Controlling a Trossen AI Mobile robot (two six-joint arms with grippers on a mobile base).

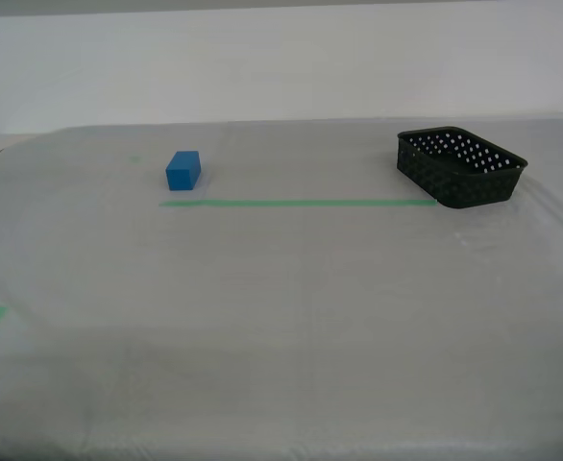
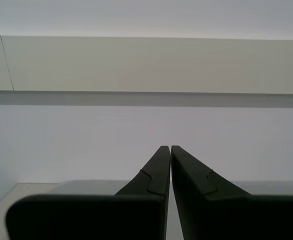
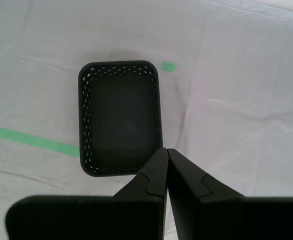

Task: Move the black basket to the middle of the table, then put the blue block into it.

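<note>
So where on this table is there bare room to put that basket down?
Plenty. The table is bare between the blue block and the black basket, along the green tape line, and across the whole near half. Nothing is crowded; the basket sits at the tape's end.

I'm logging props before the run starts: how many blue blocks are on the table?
1. The blue block sits toward the exterior view's left, just behind the green tape line, apart from the black basket at the right. The basket looks empty.
</note>
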